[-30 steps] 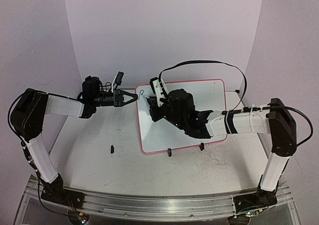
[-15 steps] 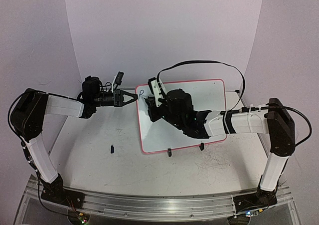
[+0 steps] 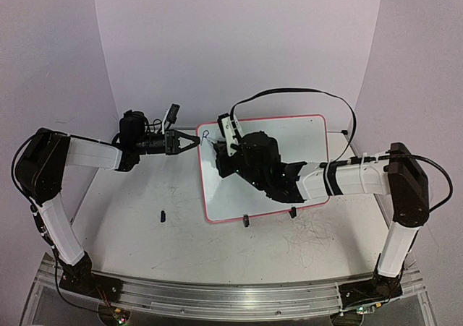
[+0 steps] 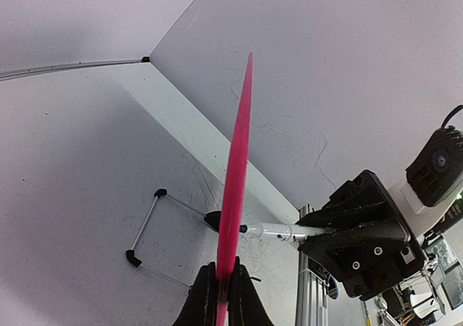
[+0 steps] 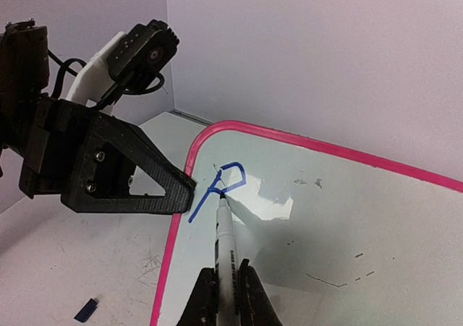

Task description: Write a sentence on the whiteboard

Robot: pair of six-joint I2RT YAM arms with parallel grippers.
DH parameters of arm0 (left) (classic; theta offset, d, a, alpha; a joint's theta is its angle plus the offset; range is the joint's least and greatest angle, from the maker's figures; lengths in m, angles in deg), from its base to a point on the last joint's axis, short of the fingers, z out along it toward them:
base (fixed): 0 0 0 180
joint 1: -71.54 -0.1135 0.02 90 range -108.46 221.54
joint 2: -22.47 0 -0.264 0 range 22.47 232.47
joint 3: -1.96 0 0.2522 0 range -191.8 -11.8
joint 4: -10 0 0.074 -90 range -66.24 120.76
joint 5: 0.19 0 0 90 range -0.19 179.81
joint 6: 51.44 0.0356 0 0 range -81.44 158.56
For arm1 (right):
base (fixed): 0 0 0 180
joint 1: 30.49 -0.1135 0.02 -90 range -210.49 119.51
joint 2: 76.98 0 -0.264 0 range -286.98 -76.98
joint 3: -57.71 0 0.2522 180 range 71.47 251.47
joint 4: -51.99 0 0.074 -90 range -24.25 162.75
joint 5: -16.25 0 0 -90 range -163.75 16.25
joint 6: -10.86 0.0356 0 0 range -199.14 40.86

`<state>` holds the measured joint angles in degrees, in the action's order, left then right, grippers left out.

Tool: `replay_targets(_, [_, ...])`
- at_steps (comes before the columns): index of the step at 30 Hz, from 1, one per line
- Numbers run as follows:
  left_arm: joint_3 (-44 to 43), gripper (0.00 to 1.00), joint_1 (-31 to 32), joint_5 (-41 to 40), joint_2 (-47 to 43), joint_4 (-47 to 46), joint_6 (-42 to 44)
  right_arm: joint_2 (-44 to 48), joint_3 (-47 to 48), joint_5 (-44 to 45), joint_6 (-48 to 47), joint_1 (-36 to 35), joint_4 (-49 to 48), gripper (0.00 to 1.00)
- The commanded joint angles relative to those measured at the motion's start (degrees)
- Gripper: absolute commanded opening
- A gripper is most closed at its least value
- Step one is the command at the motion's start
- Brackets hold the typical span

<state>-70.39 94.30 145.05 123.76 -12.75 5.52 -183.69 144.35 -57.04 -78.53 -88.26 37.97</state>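
Of the sentence (image 5: pixel 224 178) there is only one blue, letter-like stroke, in the top left corner of the whiteboard (image 3: pixel 304 142), which sits mid-bench (image 3: pixel 145 225). My right fingers (image 5: pixel 226 282) are closed on a white marker (image 5: pixel 226 243), its tip at the board just beside that stroke. My left fingers (image 4: pixel 223 286) are clamped on the board's pink left rim.

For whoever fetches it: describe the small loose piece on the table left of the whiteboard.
Find the pink-rimmed whiteboard mid-table. Left of its near-left corner, on the white tabletop, lies a small dark blue piece, perhaps a pen cap. It is solid and stubby, unlike the thin grey scribbles around it.
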Motion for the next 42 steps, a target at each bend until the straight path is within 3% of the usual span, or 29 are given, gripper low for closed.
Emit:
replay_targets(1, [-1.46, 0.0, 0.55, 2.51, -1.19, -2.17, -1.42, 2.09, -1.63, 4.57, 1.26, 0.59, 1.33, 0.0])
replay_targets(18, [-1.54, 0.0, 0.67, 2.5, -1.1, -2.17, -1.42, 2.4, -4.01, 1.43, 2.99, 0.25, 1.16, 0.0])
replay_targets(42, [-1.44, 0.0, 0.62, 2.5, -1.35, -2.24, -1.42, -1.18, -0.01, -0.37, 3.63, -1.05, 1.07, 0.0])
